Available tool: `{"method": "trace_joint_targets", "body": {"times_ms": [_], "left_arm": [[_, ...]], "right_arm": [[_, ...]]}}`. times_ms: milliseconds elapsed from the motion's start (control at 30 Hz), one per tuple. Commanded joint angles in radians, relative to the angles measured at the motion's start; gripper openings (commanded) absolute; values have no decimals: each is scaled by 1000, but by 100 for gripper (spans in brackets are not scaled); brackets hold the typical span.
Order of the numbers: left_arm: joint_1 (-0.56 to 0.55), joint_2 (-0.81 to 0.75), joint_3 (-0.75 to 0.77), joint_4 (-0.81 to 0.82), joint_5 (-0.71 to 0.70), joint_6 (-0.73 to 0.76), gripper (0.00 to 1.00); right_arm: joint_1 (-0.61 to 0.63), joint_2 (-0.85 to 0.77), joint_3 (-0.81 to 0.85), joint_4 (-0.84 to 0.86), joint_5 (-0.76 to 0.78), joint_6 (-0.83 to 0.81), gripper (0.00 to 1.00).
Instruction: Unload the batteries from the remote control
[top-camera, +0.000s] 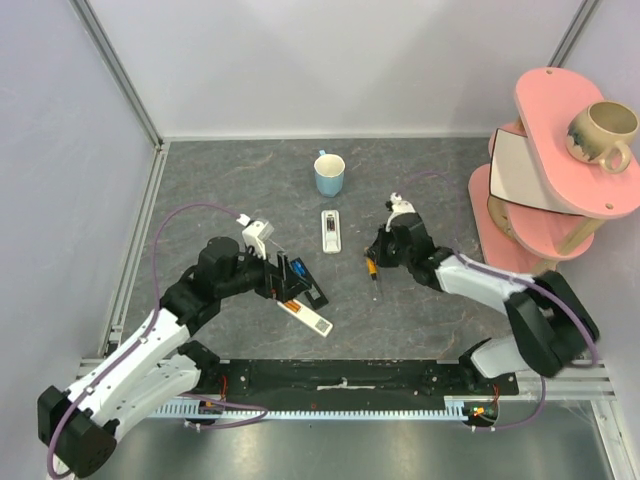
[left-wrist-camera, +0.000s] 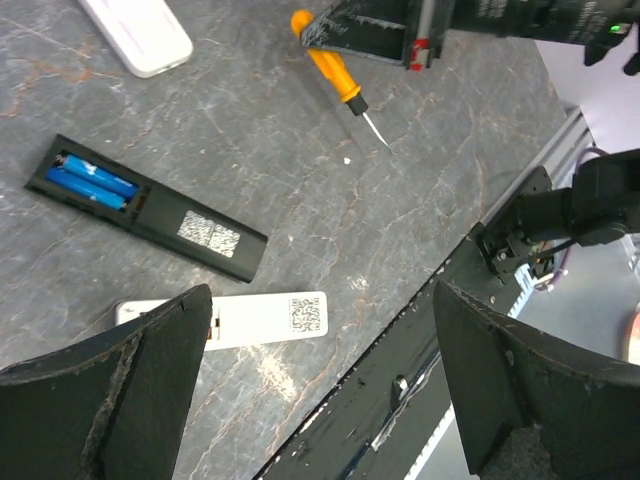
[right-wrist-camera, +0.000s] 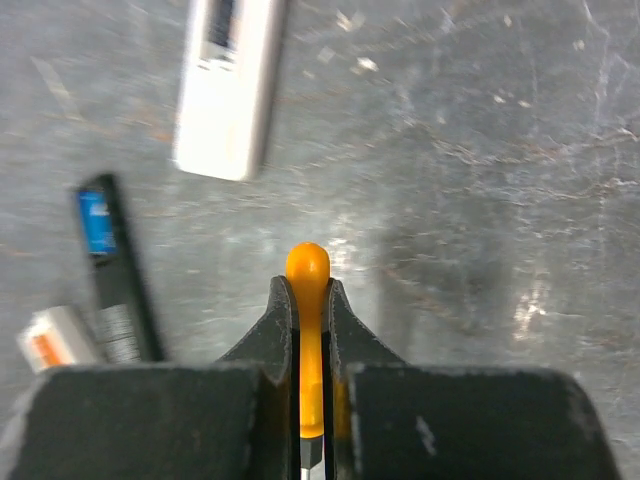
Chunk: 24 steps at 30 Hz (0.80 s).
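Note:
A black remote (left-wrist-camera: 150, 215) lies back up with its compartment open, two blue batteries (left-wrist-camera: 92, 186) inside. A white remote (left-wrist-camera: 265, 318) lies just in front of it; an orange battery (right-wrist-camera: 45, 347) shows in its open end in the right wrist view. A third white remote (top-camera: 330, 232) lies at the table's middle. My left gripper (top-camera: 288, 277) is open and empty, hovering over the black and white remotes. My right gripper (right-wrist-camera: 308, 292) is shut on the handle of an orange screwdriver (right-wrist-camera: 308, 262), held just above the table right of the middle remote.
A blue mug (top-camera: 329, 175) stands behind the middle remote. A pink three-level stand (top-camera: 560, 160) with a beige mug (top-camera: 603, 133) on top fills the far right. The black rail (top-camera: 340, 378) runs along the near edge.

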Motion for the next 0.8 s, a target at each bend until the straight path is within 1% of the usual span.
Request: {"method": "trace_joint_targets", "body": {"times_ms": [0,133,167,267,300,400,567,600,633,767], "left_arm": [[-38,77,59,112,81,-18,96],[-105,215,119,184,86,-19,95],[-122,270,149,205,86,-21,95],[-179,359,207,301,99,-37,95],[-202,423,224,342,98,-41,96],[-239,526,292,362,83,-41,96],[-256,631,353,440,75,-68,95],[-256,643,358,448,69,-71,91],[-256,658,370,451,51,-71,90],[-256,687,381,523,55,-79,89]], "right_arm": [[4,-207,-79,187,-99,136,0],[5,-318,-78,127,-86,145,0],[5,-336,-75,116,-83,148,0],[4,-406,-70,92,-75,162,0],[5,-436,-69,86,-75,165,0],[5,-484,-69,78,-72,176,0],[4,-521,-66,64,-83,193,0],[5,-531,-69,67,-86,197,0],[5,-538,-72,70,-90,202,0],[4,-576,-109,121,-106,248,0]]}}
